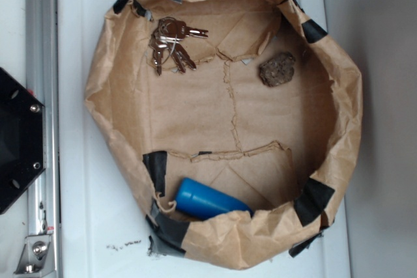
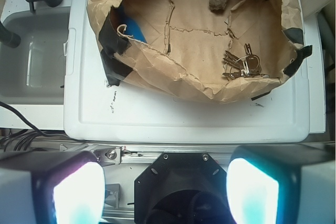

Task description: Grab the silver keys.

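We log the bunch of silvery to bronze-tinted metal keys on a ring (image 1: 171, 43) lying fanned out on the floor of the crumpled brown paper bag with black tape patches (image 1: 111, 89), close under its wall; in the wrist view the keys (image 2: 242, 65) sit just behind the near paper rim. The robot's claw (image 2: 165, 190) hangs well back from the white plastic lid (image 2: 184, 116), its 2 pale glowing fingers (image 2: 77, 192) standing wide apart with nothing between them.

Risks we judge from here:
1. The raised paper wall stands between claw and keys; a low approach could snag or crush it and drag the whole bag.
2. The keys lie flat and splayed, so closing fingers may catch only 1 blade or slide off the metal.
3. Proximity to the wall leaves little room for the outer finger.
4. The rough brown rock-like lump (image 1: 277, 69) and the blue plastic cylinder (image 1: 210, 200) lie well apart from the keys, so we rate a wrong pick unlikely.
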You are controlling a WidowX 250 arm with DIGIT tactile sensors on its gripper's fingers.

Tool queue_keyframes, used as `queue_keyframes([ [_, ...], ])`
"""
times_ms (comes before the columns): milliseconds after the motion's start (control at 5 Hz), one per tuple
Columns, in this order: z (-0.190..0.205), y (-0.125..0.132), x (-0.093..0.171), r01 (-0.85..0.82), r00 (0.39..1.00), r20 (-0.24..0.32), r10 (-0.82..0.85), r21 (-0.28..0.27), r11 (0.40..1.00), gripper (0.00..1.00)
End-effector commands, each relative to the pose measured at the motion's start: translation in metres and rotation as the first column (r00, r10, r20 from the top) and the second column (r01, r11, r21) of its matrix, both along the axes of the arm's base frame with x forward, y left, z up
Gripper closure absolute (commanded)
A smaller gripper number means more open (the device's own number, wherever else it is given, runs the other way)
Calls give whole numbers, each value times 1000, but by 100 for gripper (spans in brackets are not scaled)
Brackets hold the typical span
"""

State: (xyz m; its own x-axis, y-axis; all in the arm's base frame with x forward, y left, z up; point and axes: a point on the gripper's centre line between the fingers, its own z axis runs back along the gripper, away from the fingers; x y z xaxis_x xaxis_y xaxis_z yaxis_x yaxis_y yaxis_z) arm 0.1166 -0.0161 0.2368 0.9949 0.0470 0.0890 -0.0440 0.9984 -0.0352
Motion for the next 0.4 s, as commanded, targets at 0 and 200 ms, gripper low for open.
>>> queue_keyframes([
  [0, 0, 0, 0, 0, 1000, 0, 0, 0, 1000, 0],
  [200, -9, -2, 50, -232, 973, 8, 232, -4, 973, 0],
])
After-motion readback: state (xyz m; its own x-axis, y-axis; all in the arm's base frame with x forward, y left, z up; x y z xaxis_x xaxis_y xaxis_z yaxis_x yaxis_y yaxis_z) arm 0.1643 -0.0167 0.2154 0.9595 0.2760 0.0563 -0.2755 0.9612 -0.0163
